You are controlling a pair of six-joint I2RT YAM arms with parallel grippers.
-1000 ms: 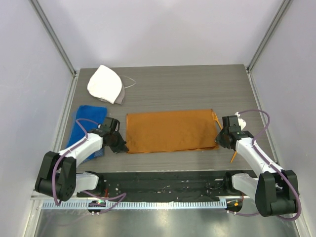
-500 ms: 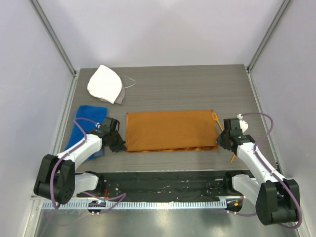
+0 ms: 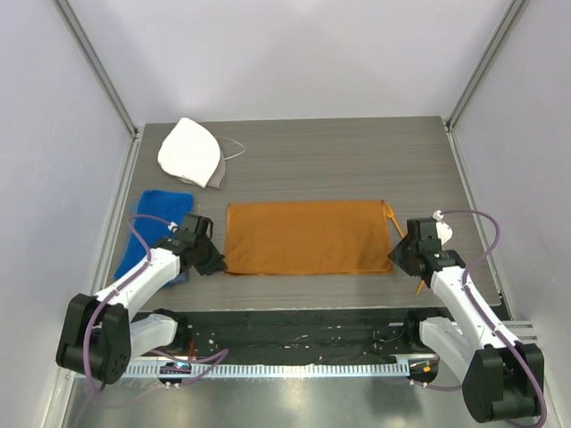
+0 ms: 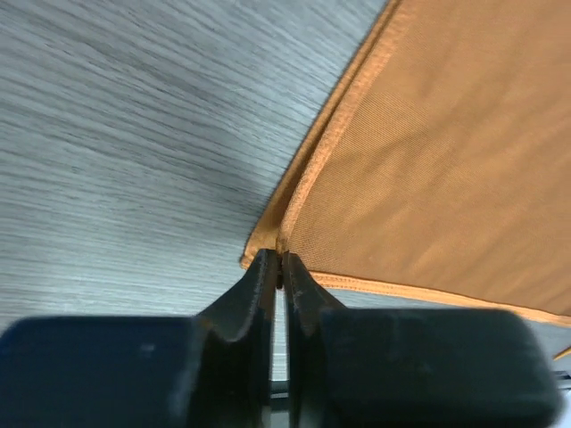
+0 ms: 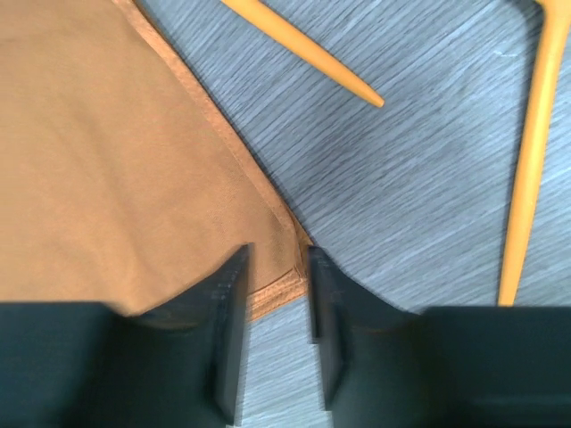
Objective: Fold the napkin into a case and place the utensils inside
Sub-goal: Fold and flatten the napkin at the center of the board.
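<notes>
Two tools sit low over the near corners of the napkin (image 3: 308, 237). The napkin lies flat as a wide rectangle at the centre-front of the desk (image 3: 357, 160), and doubled edges show at its near-left corner. The left tool (image 4: 279, 261) has its fingers parted by only a thin slit, with the tips at that corner. The right tool (image 5: 277, 263) has its fingers plainly spread astride the near-right corner, gripping nothing. One orange utensil (image 3: 393, 221) lies on the desk just beside the napkin's right edge. A second orange utensil (image 3: 420, 283) lies farther right, partly under the right arm. A blue towel (image 3: 152, 223) lies left of the napkin. A white cloth (image 3: 190, 152) sits far-left.
</notes>
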